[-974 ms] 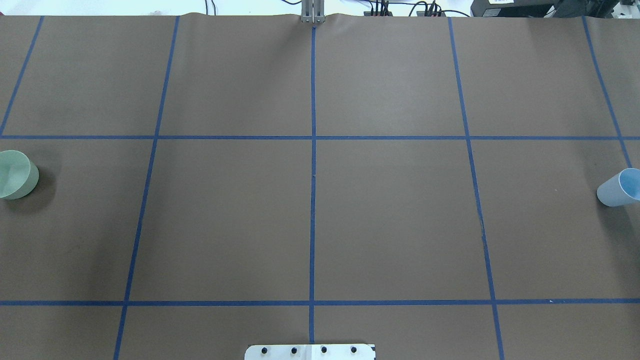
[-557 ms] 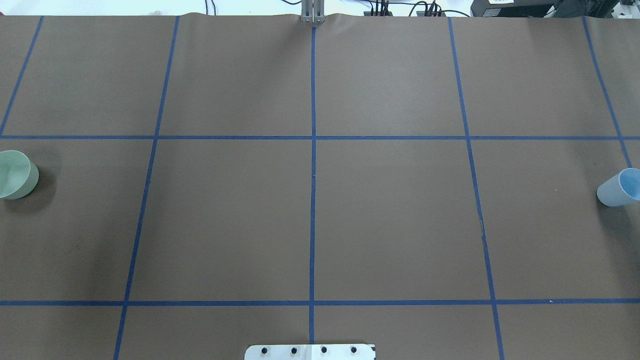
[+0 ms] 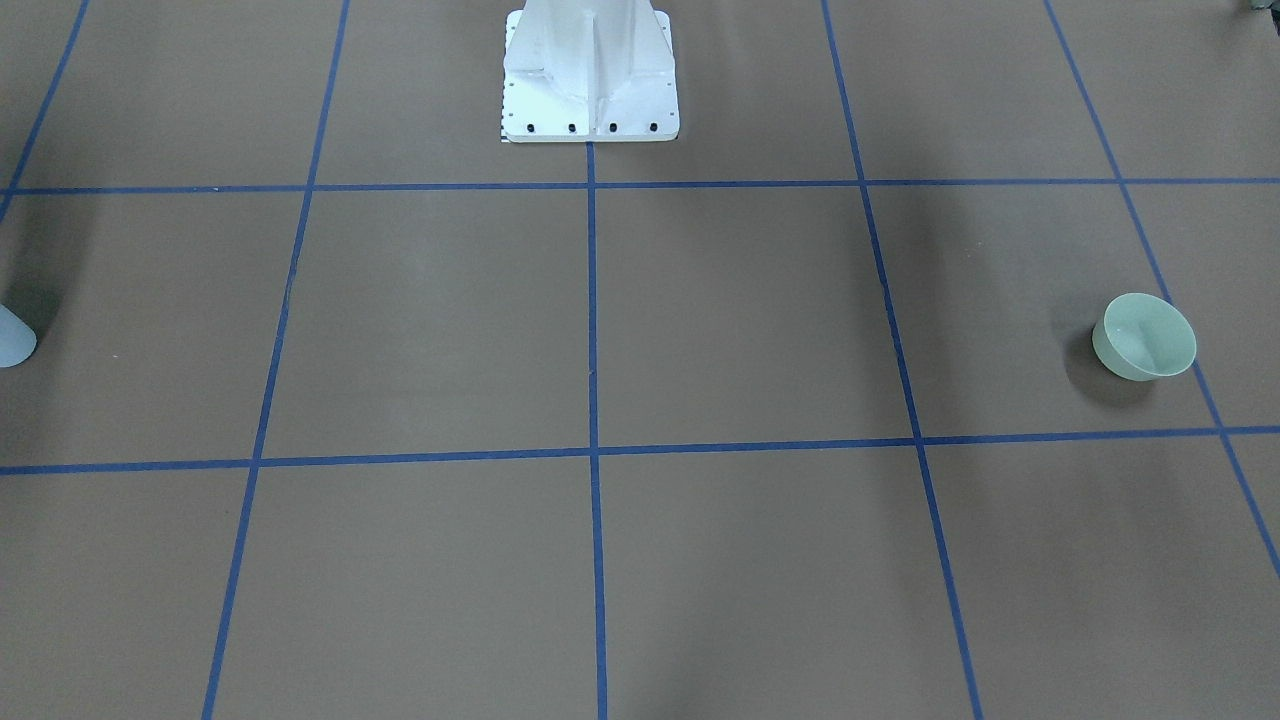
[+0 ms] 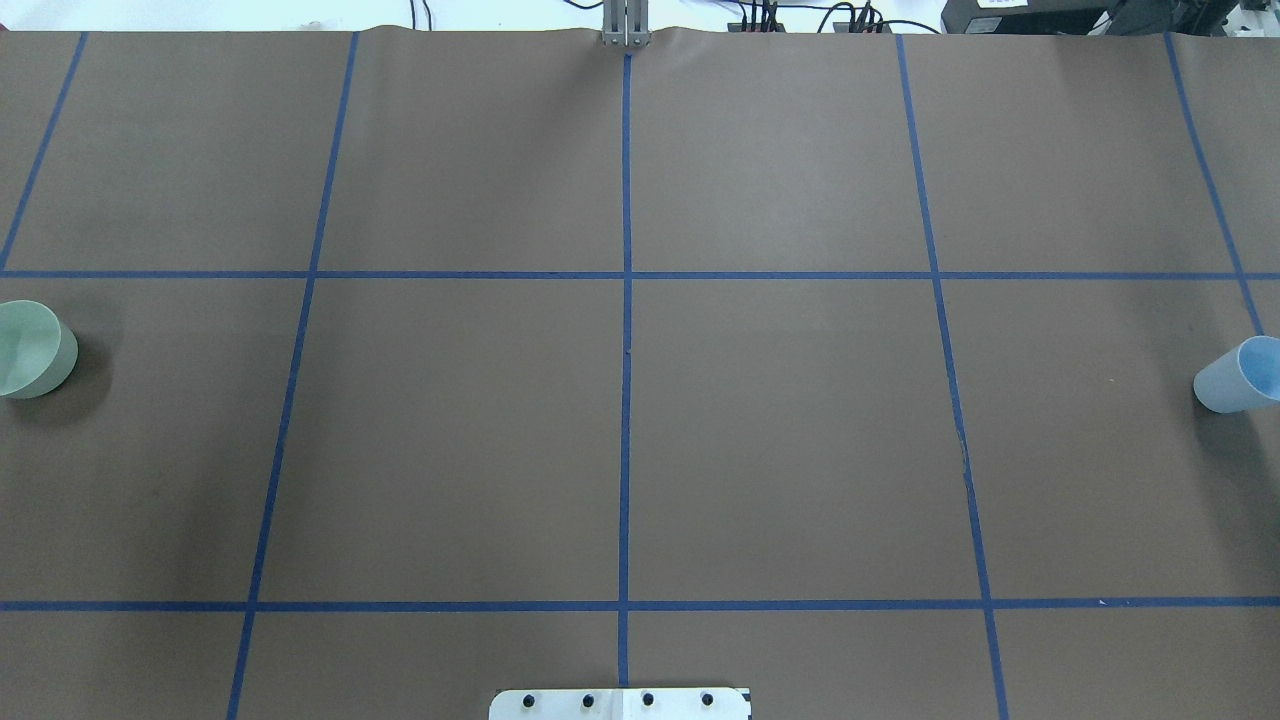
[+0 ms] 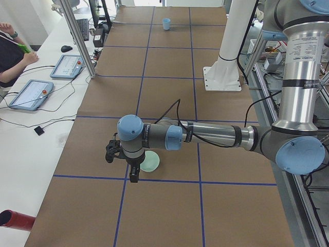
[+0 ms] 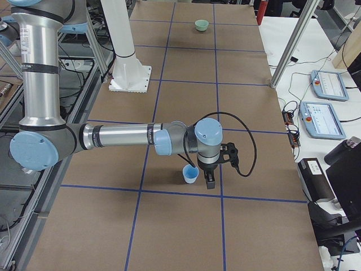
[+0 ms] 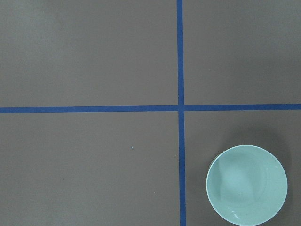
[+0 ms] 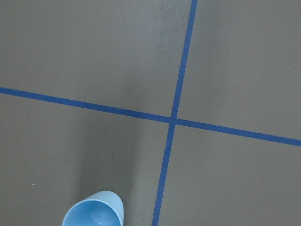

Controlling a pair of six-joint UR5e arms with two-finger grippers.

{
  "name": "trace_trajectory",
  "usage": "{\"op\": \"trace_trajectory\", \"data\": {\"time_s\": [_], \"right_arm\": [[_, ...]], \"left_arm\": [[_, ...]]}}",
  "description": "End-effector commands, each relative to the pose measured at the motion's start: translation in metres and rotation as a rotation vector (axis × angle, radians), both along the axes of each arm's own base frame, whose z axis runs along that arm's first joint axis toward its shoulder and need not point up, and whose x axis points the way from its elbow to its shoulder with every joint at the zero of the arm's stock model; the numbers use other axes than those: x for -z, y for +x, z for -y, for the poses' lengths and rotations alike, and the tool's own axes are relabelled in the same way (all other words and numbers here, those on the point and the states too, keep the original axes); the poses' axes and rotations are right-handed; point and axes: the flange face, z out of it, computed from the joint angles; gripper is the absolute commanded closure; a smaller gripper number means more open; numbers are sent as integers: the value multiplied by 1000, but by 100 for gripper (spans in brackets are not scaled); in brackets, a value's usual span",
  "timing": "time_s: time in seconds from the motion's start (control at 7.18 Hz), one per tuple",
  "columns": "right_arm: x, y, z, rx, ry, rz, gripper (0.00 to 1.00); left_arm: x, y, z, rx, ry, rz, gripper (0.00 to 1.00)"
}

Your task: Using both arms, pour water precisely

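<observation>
A pale green bowl (image 4: 30, 348) stands at the table's left end, also plain in the front view (image 3: 1145, 337) and the left wrist view (image 7: 247, 183). A light blue cup (image 4: 1240, 375) stands upright at the right end (image 8: 94, 209). The left arm (image 5: 205, 135) reaches out high above the table, and its gripper (image 5: 132, 172) hangs beside the bowl (image 5: 149, 161). The right arm (image 6: 118, 136) holds its gripper (image 6: 210, 179) next to the cup (image 6: 191, 174). Neither gripper shows outside the side views, so I cannot tell their state. The water is not visible.
The white pedestal (image 3: 590, 80) stands at the robot's side of the table. Blue tape lines (image 4: 626, 350) divide the brown cover into squares. A person (image 5: 10, 51) sits by tablets (image 5: 31, 92) on the side bench. A red cylinder (image 5: 15, 219) lies off the table's near corner.
</observation>
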Motion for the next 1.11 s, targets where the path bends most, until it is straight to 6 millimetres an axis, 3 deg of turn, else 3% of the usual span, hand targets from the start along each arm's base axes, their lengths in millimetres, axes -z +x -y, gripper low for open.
{"op": "trace_trajectory", "data": {"time_s": [0.0,0.97], "right_arm": [[5,5,-10,-9,-41,11,1],[2,4,-11,-9,-50,22,1]], "left_arm": [[0,-1,0,1,0,1,0],[0,-1,0,1,0,1,0]]}}
